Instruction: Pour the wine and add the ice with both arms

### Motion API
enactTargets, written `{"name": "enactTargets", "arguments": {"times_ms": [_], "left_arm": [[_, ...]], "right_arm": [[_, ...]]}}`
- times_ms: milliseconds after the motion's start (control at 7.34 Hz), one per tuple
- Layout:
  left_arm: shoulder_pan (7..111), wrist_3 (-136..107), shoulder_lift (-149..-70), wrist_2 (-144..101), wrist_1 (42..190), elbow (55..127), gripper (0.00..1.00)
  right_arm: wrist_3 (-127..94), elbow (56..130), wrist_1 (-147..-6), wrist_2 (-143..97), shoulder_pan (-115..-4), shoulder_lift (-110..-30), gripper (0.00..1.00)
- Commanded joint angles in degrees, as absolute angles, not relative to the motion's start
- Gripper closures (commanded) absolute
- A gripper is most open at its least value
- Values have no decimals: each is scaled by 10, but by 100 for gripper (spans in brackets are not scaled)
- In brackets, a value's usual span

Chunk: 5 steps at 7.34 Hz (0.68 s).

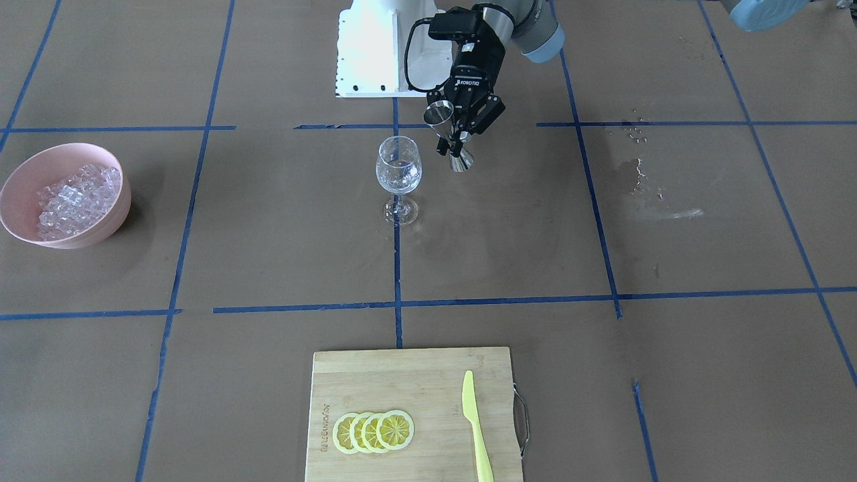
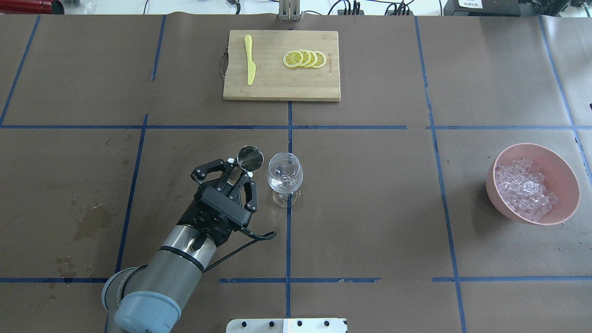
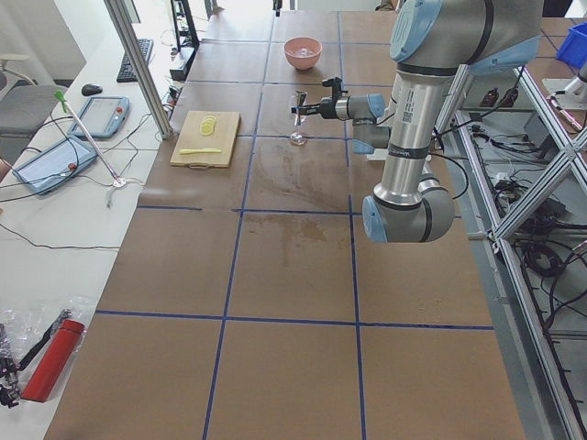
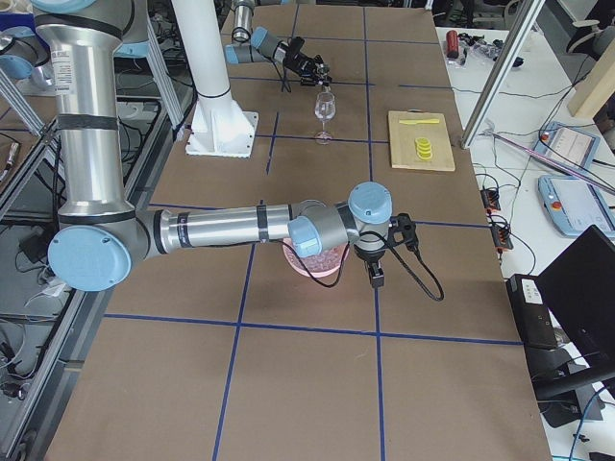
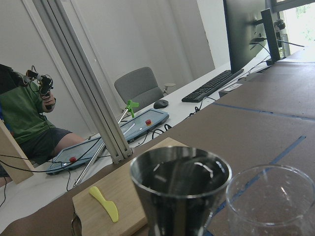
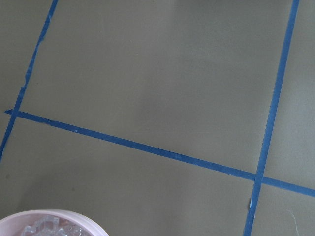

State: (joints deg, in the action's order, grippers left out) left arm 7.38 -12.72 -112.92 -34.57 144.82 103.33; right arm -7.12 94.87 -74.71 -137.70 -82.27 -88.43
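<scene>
A clear stemmed wine glass (image 1: pixel 399 167) stands upright at the table's centre line and also shows in the overhead view (image 2: pixel 285 173). My left gripper (image 1: pixel 455 137) is shut on a steel double-cone jigger (image 1: pixel 440 114), held tilted just beside the glass's rim at about rim height. The overhead view shows this gripper (image 2: pixel 240 169) and the jigger's mouth (image 2: pixel 249 157). In the left wrist view the jigger (image 5: pixel 179 191) is close to the glass (image 5: pixel 268 206). The ice (image 2: pixel 525 185) fills a pink bowl (image 2: pixel 566 185). My right gripper (image 4: pixel 375 274) hangs near that bowl; I cannot tell if it is open.
A bamboo cutting board (image 1: pixel 402 375) holds lemon slices (image 1: pixel 373 432) and a yellow knife (image 1: pixel 475 428) at the far side from the robot. A wet stain (image 1: pixel 643 187) marks the table on my left side. The white pedestal (image 1: pixel 375 47) stands behind the glass.
</scene>
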Motion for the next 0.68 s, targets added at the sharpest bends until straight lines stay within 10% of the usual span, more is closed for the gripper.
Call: {"name": "enactTargets", "arguments": {"times_ms": [0, 545], "left_arm": [[80, -111, -1146, -346, 1383, 1034, 100], [85, -39, -1175, -344, 1291, 1033, 100]], "right_arm": [[-71, 949, -747, -1377, -820, -884, 0], [-74, 950, -747, -1378, -818, -884, 0]]}}
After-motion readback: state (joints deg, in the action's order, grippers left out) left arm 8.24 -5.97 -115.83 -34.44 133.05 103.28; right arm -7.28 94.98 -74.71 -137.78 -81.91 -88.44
